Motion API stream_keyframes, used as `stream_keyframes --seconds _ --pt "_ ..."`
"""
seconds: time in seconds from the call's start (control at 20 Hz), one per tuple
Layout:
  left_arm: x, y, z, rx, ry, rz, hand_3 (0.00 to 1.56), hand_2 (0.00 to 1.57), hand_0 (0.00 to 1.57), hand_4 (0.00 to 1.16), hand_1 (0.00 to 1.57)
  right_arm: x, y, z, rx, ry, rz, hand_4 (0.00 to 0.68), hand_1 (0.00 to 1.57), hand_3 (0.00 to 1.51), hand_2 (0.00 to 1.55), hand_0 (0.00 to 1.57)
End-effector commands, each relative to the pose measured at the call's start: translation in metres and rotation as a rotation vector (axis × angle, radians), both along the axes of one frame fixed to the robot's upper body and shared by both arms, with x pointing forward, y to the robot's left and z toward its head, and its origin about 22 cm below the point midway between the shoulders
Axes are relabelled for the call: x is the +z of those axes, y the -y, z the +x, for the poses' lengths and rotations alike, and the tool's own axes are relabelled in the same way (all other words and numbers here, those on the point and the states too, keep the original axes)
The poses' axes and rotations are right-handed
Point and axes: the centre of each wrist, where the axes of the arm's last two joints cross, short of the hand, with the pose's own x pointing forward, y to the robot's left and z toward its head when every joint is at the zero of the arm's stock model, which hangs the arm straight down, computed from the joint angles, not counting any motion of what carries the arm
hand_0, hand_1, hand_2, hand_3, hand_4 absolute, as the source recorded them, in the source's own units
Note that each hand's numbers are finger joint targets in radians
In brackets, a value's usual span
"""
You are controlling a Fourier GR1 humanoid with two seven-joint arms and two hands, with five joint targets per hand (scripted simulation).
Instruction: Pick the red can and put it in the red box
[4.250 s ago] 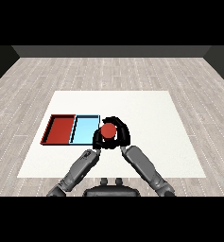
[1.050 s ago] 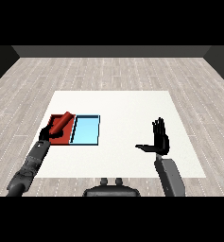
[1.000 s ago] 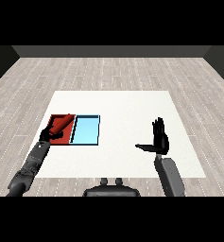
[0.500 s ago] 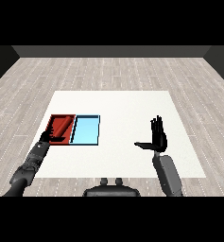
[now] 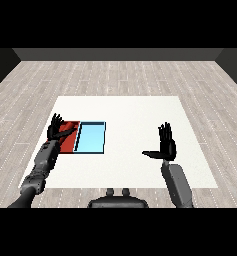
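From the head view, the left hand [image 5: 56,127] is spread wide with straight fingers over the left edge of the red tray [image 5: 70,142], and the right hand [image 5: 165,145] is held up flat and empty, well apart over the white desk [image 5: 130,110]. The red can lies in the red tray, partly hidden behind the left hand. A can is likely rigid, smooth and light, best wrapped around its round side; both shallow rectangular trays, red and light blue tray [image 5: 91,137], look hard and glossy

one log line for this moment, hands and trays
left hand open over red tray | right hand open, raised | blue tray holds nothing | can in red tray, partly hidden
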Motion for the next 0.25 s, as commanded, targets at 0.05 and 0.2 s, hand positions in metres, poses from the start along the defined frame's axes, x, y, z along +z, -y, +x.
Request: stream_keyframes --seconds 0.05,0.2 --pt "-0.004 0.052 0.004 -0.171 0.382 -0.255 0.00 0.00 0.00 0.00 0.00 -0.010 -0.003 -0.003 0.007 -0.007 -0.033 0.000 0.00 0.00 0.00 0.00" --pt "-0.024 0.087 -0.016 -0.251 0.409 -0.283 0.00 0.00 0.00 0.00 0.00 -0.015 0.016 -0.008 0.028 -0.004 -0.056 0.000 0.00 0.00 0.00 0.00"
